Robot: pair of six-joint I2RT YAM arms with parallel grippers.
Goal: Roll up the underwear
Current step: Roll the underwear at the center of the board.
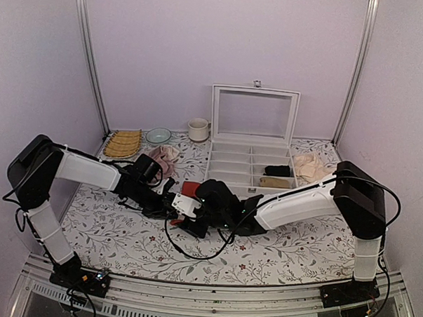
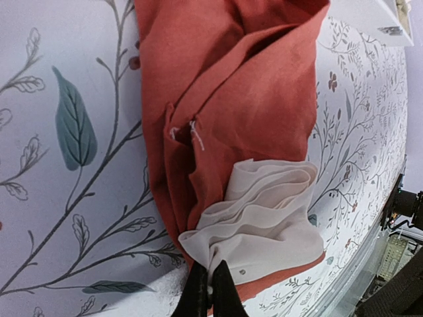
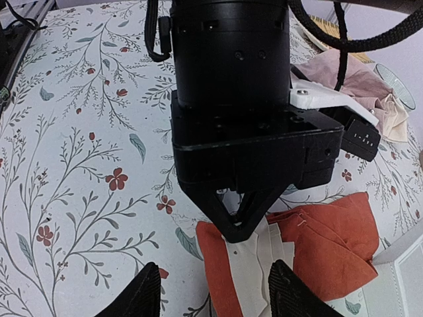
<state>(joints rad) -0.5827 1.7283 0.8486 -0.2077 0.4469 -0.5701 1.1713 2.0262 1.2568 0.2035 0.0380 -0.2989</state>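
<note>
The red-orange fabric briefs point(image 2: 231, 99) lie on the floral-printed worktop point(image 3: 79, 132) directly beneath both hands. The wide cream waistband is gathered into loose, layered folds at the end closest to the left hand point(image 2: 210, 290). That hand is pinched tight on the edge of the cream folds, with only cloth between its tips. The right hand point(image 3: 218, 294) faces it from close by with its fingers spread wide, one on each side of the same cream end, and grips nothing.

The main risk is probably the pinch itself. It seems to catch only some of the layers, so a pull or turn could let the inner folds slide out and the roll fall slack.

Crowding is the next risk. If the right hand closes where it hangs, its fingers may strike the left hand's tips or clamp just the top layer.

The red body beyond the left hand is creased and uneven, so a roll started from here could run crooked.

A black cable point(image 1: 193, 252) loops above the worktop on the near side of both hands. A sweeping move could snag it.
</note>
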